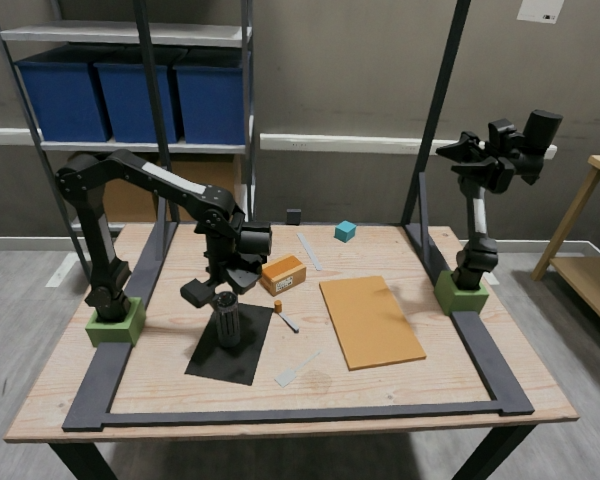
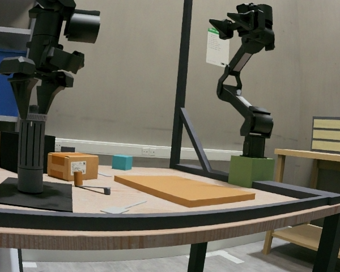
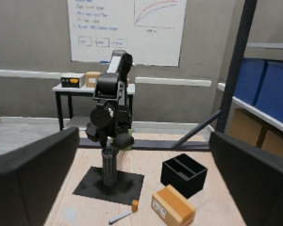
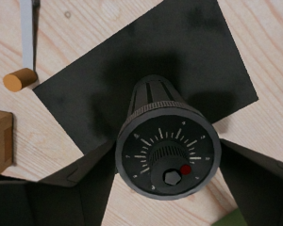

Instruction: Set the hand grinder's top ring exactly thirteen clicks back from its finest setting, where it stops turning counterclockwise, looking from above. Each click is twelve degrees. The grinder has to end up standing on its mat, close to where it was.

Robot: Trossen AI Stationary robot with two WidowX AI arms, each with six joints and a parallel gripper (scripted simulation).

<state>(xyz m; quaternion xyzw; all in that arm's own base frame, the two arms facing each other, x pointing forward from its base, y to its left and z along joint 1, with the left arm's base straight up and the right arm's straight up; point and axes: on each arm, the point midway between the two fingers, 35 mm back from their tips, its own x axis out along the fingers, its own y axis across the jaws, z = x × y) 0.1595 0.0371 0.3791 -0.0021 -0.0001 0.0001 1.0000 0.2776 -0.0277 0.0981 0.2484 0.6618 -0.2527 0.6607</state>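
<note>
The dark hand grinder (image 1: 228, 330) (image 2: 31, 146) (image 3: 109, 171) (image 4: 153, 94) stands upright on its black mat (image 1: 238, 369) (image 2: 59, 199) (image 4: 217, 56). Its top ring (image 2: 37, 117) (image 4: 122, 169) bears tick marks and numerals. A red dot (image 4: 185, 169) on the raised centre points towards the side with numerals 1 and 2. My right gripper (image 1: 226, 299) (image 2: 33, 115) (image 4: 165, 146) points down over the grinder and is shut on the ring, one finger at each side. My left gripper (image 1: 447, 159) (image 2: 219, 17) (image 3: 145, 136) is open and empty, raised high on the table's far side from the grinder.
A crank with an orange knob (image 1: 278, 306) (image 4: 20, 80) lies beside the mat, near a cardboard box (image 1: 283, 273) (image 3: 174, 207). A black divided box (image 3: 183, 174) stands behind. An orange-brown board (image 1: 372, 325), a teal cube (image 1: 345, 231) and a flat grey tool (image 1: 286, 377) lie farther off.
</note>
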